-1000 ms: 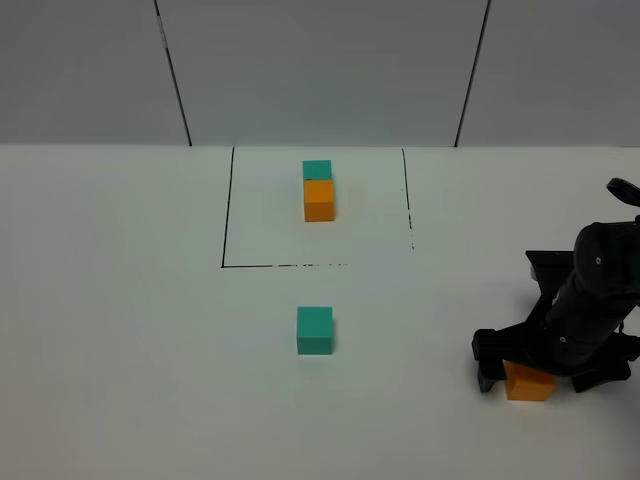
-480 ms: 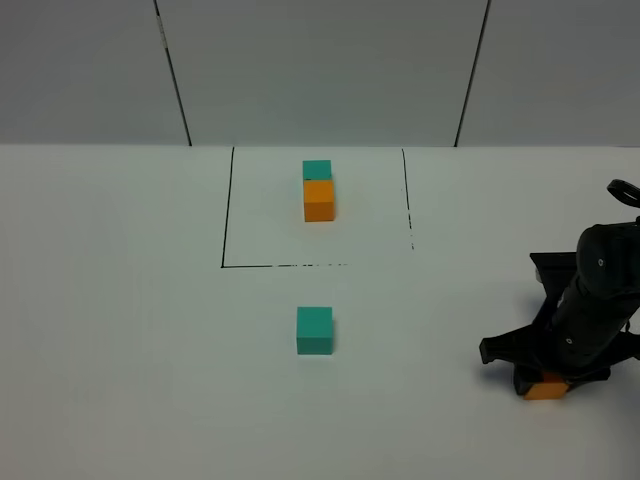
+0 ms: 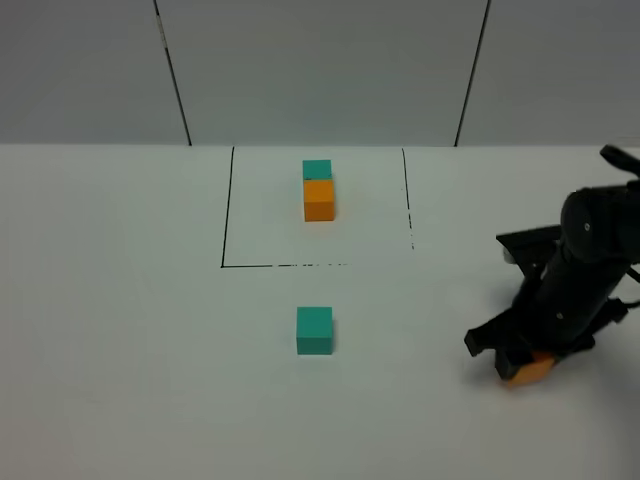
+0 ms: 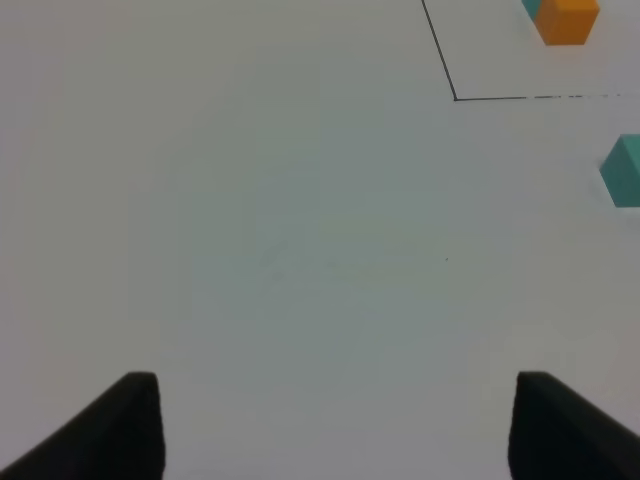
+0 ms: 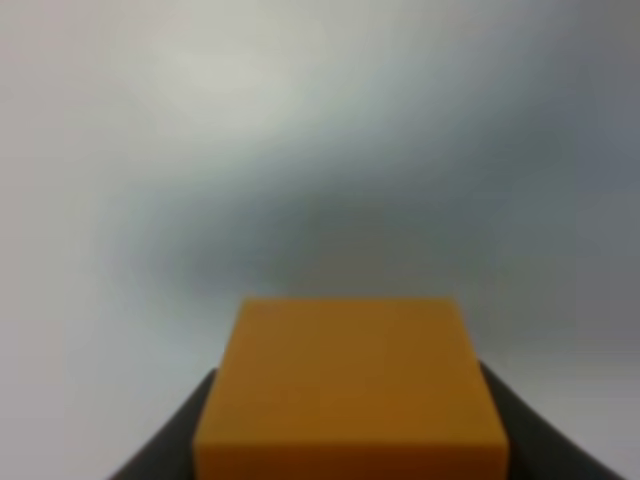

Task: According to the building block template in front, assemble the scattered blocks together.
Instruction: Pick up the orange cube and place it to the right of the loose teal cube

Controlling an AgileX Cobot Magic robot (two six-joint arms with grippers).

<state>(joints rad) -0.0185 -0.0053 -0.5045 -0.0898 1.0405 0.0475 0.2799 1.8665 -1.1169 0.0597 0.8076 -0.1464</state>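
Observation:
The template point(image 3: 318, 190) is a teal cube joined to an orange cube inside a black drawn outline at the back centre; its orange cube point(image 4: 568, 20) shows in the left wrist view too. A loose teal block point(image 3: 314, 330) point(image 4: 624, 172) rests in front of the outline. My right gripper point(image 3: 525, 367) is shut on the loose orange block point(image 3: 530, 370) point(image 5: 350, 385) at the right and holds it slightly off the table, tilted. In the left wrist view my left gripper point(image 4: 335, 425) stands open over bare table with nothing between its fingers.
The white table point(image 3: 130, 330) ends at a grey panelled wall point(image 3: 320, 70) behind. The black outline point(image 3: 227, 210) is drawn flat on the surface. The right arm point(image 3: 585, 260) rises over the table's right side.
My right gripper closed on the orange block, then lifted and carried it a little to the left. The teal block and the left gripper have not moved.

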